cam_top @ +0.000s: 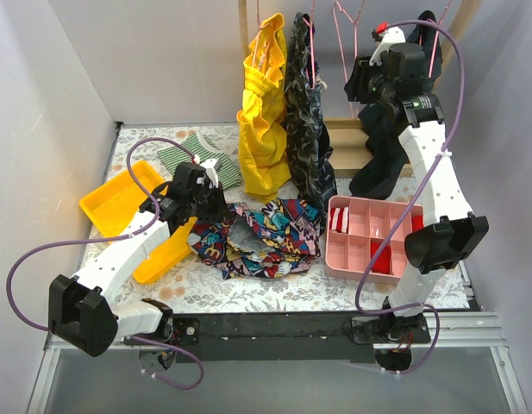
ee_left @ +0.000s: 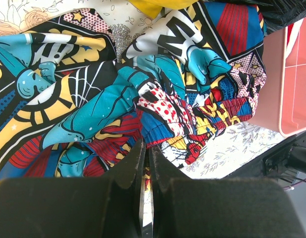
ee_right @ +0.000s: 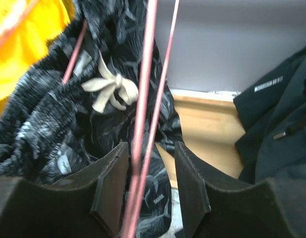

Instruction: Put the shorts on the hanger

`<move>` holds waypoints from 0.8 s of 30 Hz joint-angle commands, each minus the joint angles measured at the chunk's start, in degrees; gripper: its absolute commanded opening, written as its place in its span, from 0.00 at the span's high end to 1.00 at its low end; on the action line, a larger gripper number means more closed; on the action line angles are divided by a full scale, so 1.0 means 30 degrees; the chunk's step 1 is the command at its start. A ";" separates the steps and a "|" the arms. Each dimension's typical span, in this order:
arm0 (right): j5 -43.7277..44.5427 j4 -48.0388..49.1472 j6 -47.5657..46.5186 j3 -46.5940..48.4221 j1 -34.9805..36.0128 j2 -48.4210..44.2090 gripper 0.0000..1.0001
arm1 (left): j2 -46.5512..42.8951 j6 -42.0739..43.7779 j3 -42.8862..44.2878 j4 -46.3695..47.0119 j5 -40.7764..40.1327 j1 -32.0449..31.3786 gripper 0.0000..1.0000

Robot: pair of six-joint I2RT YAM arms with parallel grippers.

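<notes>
The shorts [cam_top: 259,235], in a comic print, lie crumpled on the table in front of the hanging clothes. They fill the left wrist view [ee_left: 118,84]. My left gripper [cam_top: 207,198] is at their left edge. Its jaws [ee_left: 147,145] are closed to a thin slit, with the tips pinching the red-and-blue hem. The pink wire hanger [cam_top: 345,39] hangs at the back. My right gripper [cam_top: 360,84] is raised to it. In the right wrist view the gripper [ee_right: 150,148] is open, and the hanger's two pink wires [ee_right: 145,94] run between the jaws, nearer the left one.
A yellow garment [cam_top: 264,129] and a dark navy patterned garment [cam_top: 307,129] hang on other hangers at the back. A black garment [cam_top: 382,164] hangs behind the right arm. A pink compartment box [cam_top: 369,259] sits right of the shorts, and a yellow bin [cam_top: 119,203] sits to their left.
</notes>
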 commanded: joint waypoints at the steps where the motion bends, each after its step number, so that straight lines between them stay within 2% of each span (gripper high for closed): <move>1: 0.1907 -0.0393 -0.0715 0.0324 0.0586 -0.0382 0.51 | -0.0363 0.0263 0.0287 0.0280 0.0276 0.0091 1.00; 7: 0.3140 -0.0949 -0.1449 0.0820 0.0881 -0.0149 0.54 | -0.0393 0.0205 0.0491 0.0251 0.0305 0.0091 1.00; 13: 0.3755 -0.1946 -0.1654 0.2312 0.0940 0.0789 0.64 | -0.0305 0.0205 0.0697 0.0280 0.0334 0.0091 1.00; 20: 0.3756 -0.1888 -0.1742 0.2869 0.0998 0.0934 0.66 | -0.0305 0.0205 0.0609 0.0280 0.0422 0.0091 1.00; 24: 0.3639 -0.2093 -0.1772 0.3195 0.0998 0.1112 0.81 | -0.0392 0.0263 0.0667 0.0251 0.0335 0.0091 1.00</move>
